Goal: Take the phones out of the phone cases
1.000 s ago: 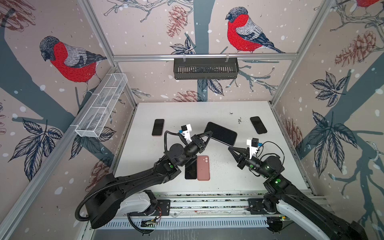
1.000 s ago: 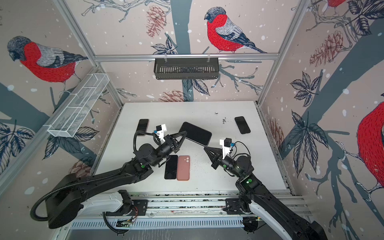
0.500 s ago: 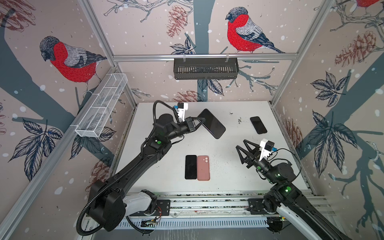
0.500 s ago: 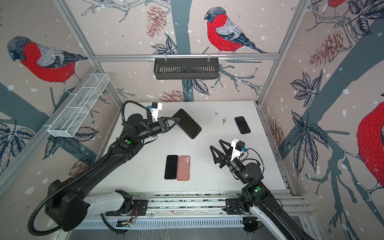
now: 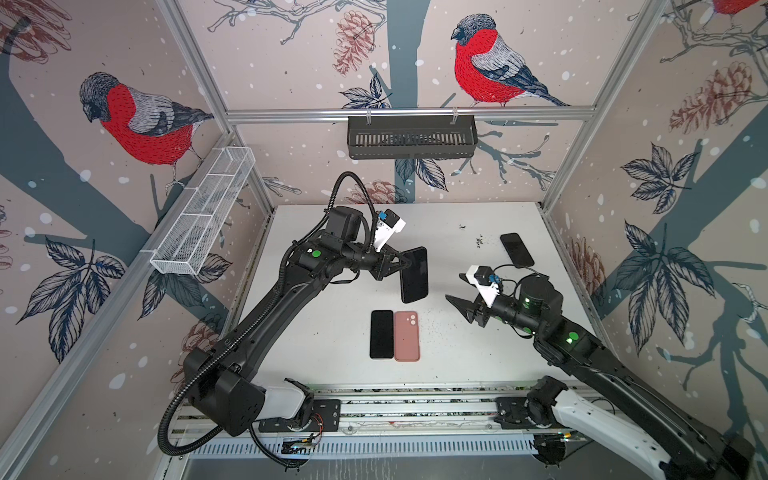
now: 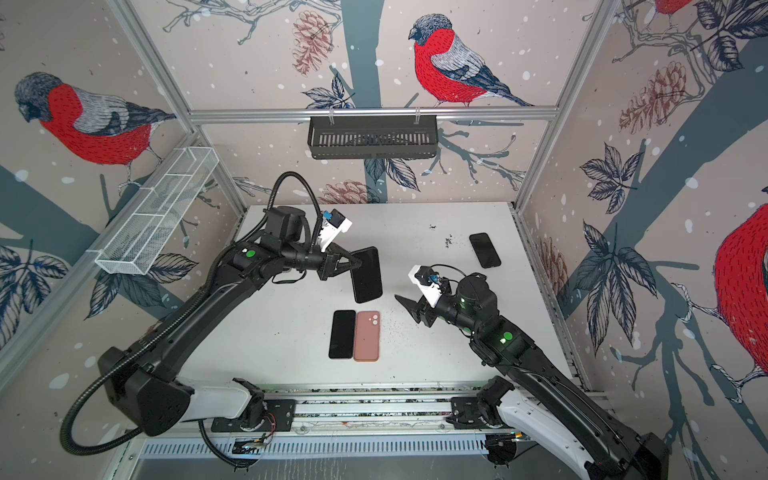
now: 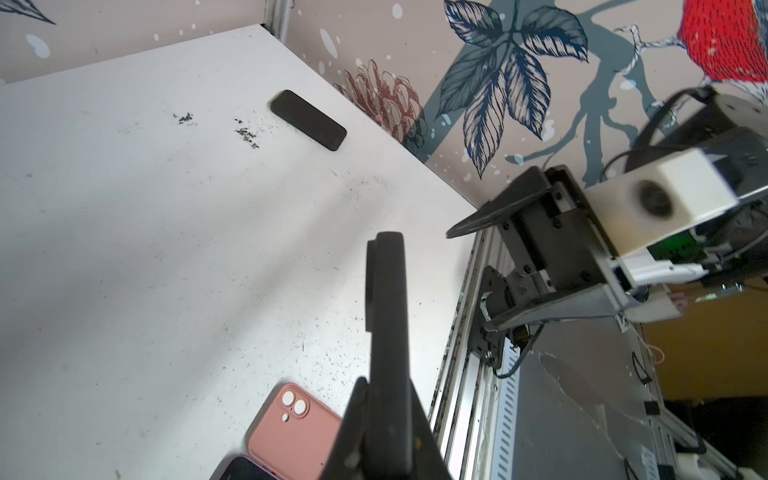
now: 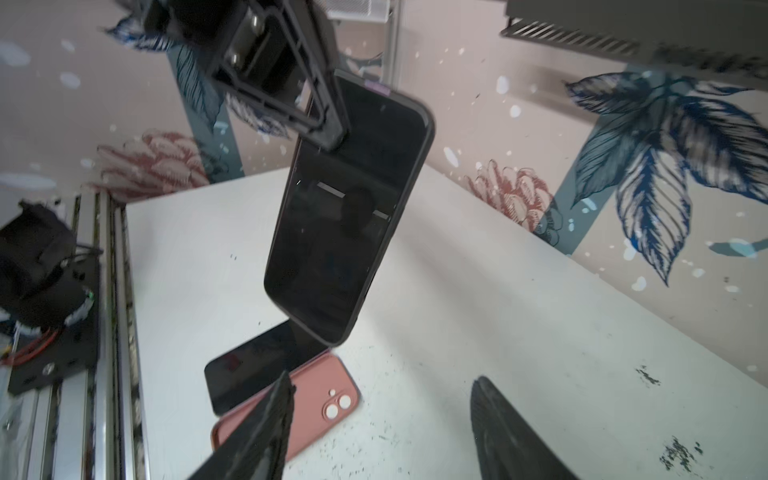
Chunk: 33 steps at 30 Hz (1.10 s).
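Gripping cased phone (image 5: 415, 286), left end effector (image 5: 407, 264) swung it downward; right end effector (image 5: 457, 306) open, empty, nearer.

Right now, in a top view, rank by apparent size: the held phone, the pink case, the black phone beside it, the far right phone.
1. held phone, though held up nearer the camera
2. pink case, barely above the black phone beside it; nearly alike
3. far right phone, smallest
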### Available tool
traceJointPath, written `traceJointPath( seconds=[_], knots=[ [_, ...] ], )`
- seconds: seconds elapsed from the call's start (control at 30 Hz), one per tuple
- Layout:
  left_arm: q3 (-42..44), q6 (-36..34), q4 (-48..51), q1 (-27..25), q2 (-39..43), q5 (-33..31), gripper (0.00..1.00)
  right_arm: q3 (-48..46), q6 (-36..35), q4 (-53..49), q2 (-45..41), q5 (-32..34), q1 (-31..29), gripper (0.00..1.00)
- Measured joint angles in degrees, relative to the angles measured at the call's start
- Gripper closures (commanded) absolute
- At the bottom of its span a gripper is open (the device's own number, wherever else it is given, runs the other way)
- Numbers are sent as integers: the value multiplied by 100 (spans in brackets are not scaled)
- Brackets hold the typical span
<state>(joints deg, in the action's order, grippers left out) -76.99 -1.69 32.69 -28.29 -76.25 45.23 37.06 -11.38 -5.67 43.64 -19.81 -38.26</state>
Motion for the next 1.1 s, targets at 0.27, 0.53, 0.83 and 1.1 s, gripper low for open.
traceJointPath(
  seconds=[0.27,0.53,0.83,1.1],
  knots=[
    [457,-476,-127,2,509,566,100,-52,-1134,-188,177,-1091,-39,41],
    [573,-466,-420,2,616,861,100,243,-1853,-385,767,-1606,-111,54],
    [581,-455,-507,-4,667,973,100,376,-2055,-455,1019,-1958,-190,63],
    [625,-470,-533,-55,706,927,100,466,-2162,-485,1187,-2083,-205,66]
  ],
)
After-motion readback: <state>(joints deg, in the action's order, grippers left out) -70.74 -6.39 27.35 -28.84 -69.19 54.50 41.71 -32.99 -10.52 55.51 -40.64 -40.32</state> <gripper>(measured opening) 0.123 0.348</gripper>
